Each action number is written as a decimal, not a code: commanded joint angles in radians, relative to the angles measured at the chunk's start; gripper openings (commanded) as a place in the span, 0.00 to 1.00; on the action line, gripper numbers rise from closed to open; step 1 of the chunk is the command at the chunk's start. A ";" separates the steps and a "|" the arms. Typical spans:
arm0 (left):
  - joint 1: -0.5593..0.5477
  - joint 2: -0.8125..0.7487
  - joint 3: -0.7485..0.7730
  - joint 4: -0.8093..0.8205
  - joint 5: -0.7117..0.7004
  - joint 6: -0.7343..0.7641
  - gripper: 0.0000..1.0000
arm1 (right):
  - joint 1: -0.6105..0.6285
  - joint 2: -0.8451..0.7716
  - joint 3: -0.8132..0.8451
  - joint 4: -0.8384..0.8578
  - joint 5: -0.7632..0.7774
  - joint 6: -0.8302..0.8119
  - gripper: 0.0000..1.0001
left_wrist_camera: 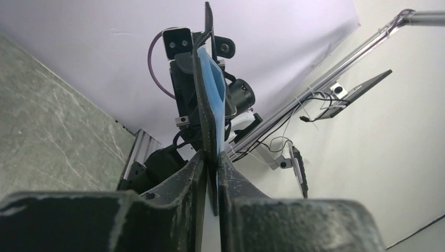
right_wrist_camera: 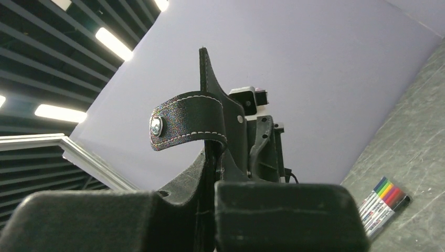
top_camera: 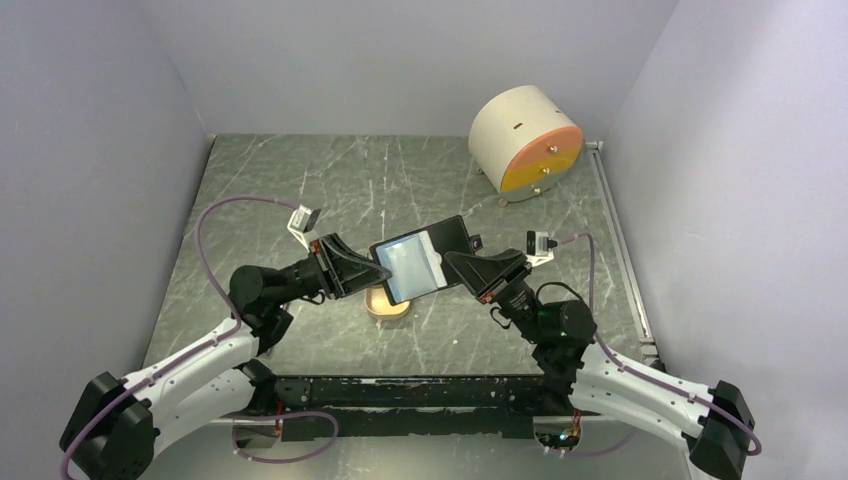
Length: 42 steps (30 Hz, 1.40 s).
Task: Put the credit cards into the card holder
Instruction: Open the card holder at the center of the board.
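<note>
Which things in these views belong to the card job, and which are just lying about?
Belonging to the job:
card holder, unfolded, held above the table
left tool and right tool, each shut on one edge of it
credit cards: none clearly visible

Lying about:
tan oval tray, beneath the holder
round beige drum with orange face, far right
coloured markers, on the table

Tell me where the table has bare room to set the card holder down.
Widest bare patch: back left of the table, between the left wall and the drum. A smaller one lies in front of the drum, beside the right rail. Crowded at centre: left gripper and right gripper pinch the card holder above the tan tray.
</note>
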 commanded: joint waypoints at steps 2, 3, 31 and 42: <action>0.004 -0.056 0.042 -0.047 0.005 0.068 0.12 | 0.002 -0.024 -0.009 -0.009 0.029 -0.001 0.00; 0.003 -0.061 0.042 -0.051 0.004 0.072 0.10 | 0.001 -0.026 -0.011 -0.026 0.034 0.002 0.00; -0.028 -0.093 -0.069 -0.751 -0.100 0.181 0.09 | 0.015 0.072 0.434 -1.279 -0.022 -0.255 0.56; -0.052 -0.075 -0.124 -0.725 -0.121 0.117 0.09 | 0.153 0.294 0.400 -1.069 0.002 -0.263 0.58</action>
